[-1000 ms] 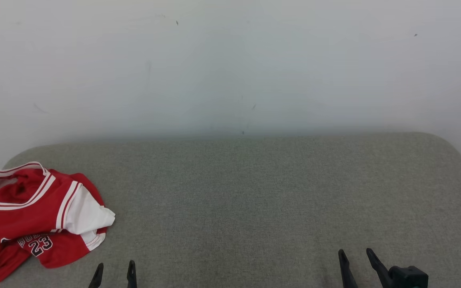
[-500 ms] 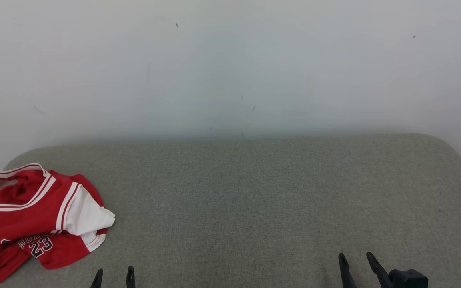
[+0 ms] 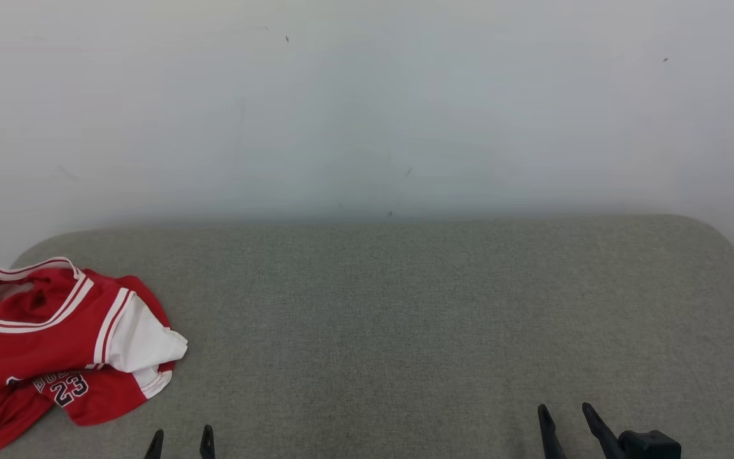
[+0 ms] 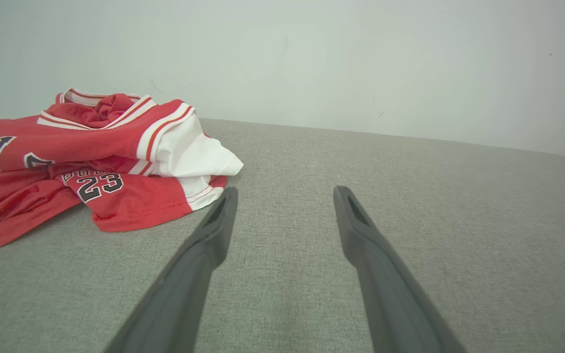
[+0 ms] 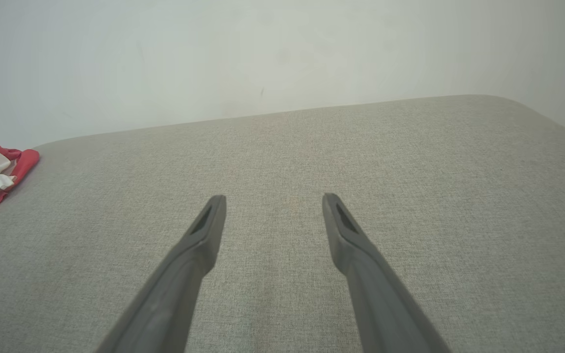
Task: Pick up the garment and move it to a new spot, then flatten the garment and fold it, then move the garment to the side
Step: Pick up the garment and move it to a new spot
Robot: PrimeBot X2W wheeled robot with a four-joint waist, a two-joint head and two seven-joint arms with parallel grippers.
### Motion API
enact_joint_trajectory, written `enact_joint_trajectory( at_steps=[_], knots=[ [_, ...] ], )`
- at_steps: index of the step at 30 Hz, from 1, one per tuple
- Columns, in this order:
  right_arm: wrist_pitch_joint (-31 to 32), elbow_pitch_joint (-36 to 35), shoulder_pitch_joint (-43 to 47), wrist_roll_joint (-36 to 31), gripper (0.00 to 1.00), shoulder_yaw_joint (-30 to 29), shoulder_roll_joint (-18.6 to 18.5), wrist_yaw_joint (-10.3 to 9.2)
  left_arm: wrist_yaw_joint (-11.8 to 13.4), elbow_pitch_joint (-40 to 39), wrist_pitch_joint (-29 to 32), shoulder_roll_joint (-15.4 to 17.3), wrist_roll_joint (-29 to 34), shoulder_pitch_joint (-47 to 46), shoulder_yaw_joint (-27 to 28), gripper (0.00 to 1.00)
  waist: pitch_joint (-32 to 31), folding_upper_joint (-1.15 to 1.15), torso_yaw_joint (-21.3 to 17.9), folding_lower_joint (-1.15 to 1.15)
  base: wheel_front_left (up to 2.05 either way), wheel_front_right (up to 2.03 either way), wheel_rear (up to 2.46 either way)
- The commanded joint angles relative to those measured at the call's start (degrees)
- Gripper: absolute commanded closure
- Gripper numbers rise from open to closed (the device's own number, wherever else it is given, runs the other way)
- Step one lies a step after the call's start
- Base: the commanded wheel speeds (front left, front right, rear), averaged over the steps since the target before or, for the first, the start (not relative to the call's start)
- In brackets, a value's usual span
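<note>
- A broad cushioned surface covered in grey-green woven fabric fills the lower half of the head view. Its far corners are rounded.
- The far edge of the surface meets a plain pale wall that carries a few small dark specks and faint scuffs.
- At the far right, where the wall meets the floor, there is a thin pale strip with a dark patch under it. It is too small to make out.
- The garment is a red jersey with white trim, a white panel and the number 23. It lies in a rumpled heap at the left end of the surface.
- Its striped collar opening faces the wall, and part of it runs off the left edge of the head view.
- The left gripper is spread wide, with nothing between its two dark fingers but bare fabric.
- It is low over the surface, near the jersey's white-edged hem. In the head view a strip of bare cushion separates the fingertips from the cloth.
- The right gripper is also spread wide and grasps nothing, pointing across open cushion towards the wall.
- It is well apart from the jersey. In the right wrist view, a corner of the jersey shows at the far left edge.
</note>
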Motion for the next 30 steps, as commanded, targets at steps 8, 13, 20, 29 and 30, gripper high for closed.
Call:
enact_joint_trajectory(
  at_steps=[8,13,20,29,30],
  knots=[
    [-0.67,0.48,0.88,1.39,0.00,0.23,-0.11,0.21,0.46,0.06,-0.20,-0.06,0.62,0.22,0.38,0.00,-0.38,0.00,3.80,0.00,0.00,0.00,0.00],
    [-1.11,1.07,1.25,2.15,0.00,0.48,-0.10,0.20,0.73,-0.22,-0.20,0.11,1.32,0.68,1.10,0.00,-0.70,0.00,7.81,0.00,0.00,0.00,0.00],
    [-2.61,2.45,1.20,4.51,0.00,1.57,-0.09,0.20,0.66,-0.29,-0.20,1.26,2.32,1.14,2.13,0.00,-1.27,0.00,16.95,0.00,0.00,0.00,0.00],
    [-4.16,5.11,-2.51,6.41,0.00,5.37,-0.09,0.20,1.39,-1.92,-0.20,2.25,1.38,1.40,4.88,0.00,0.99,0.00,25.03,0.00,0.00,0.00,0.00],
    [-4.24,5.48,-3.16,6.47,0.00,5.94,-0.10,0.20,1.48,-2.29,-0.20,2.28,1.20,1.62,5.51,0.00,1.34,0.00,25.38,0.00,0.00,0.00,0.00]
  ],
)
